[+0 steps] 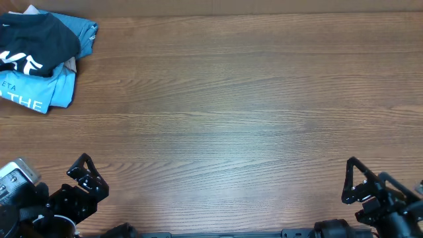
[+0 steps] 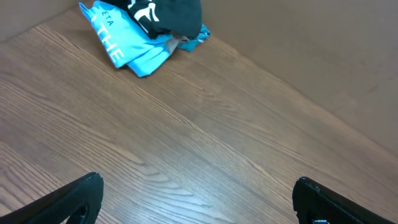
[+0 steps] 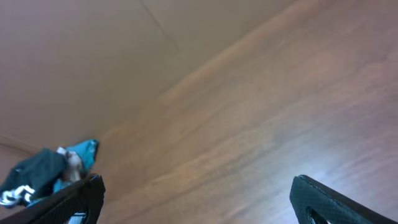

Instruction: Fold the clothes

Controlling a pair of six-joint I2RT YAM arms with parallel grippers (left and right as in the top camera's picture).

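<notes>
The clothes (image 1: 36, 36) lie crumpled at the table's far left corner, a dark navy-teal garment with white lettering resting on top of a light-blue shirt. They also show in the left wrist view as the clothes (image 2: 177, 12) and, small and blurred, in the right wrist view as the clothes (image 3: 34, 174). My left gripper (image 1: 88, 177) sits at the near left edge, open and empty; its wrist view shows the left gripper (image 2: 198, 190) over bare wood. My right gripper (image 1: 353, 180) is at the near right edge, also open and empty, seen again as the right gripper (image 3: 198, 190).
A light-blue shirt (image 1: 39, 92) printed "THE" lies under the dark garment, its corner toward the table's left edge. The wooden table (image 1: 225, 119) stretches between the pile and both arms. A brown wall (image 2: 323, 50) borders the far side.
</notes>
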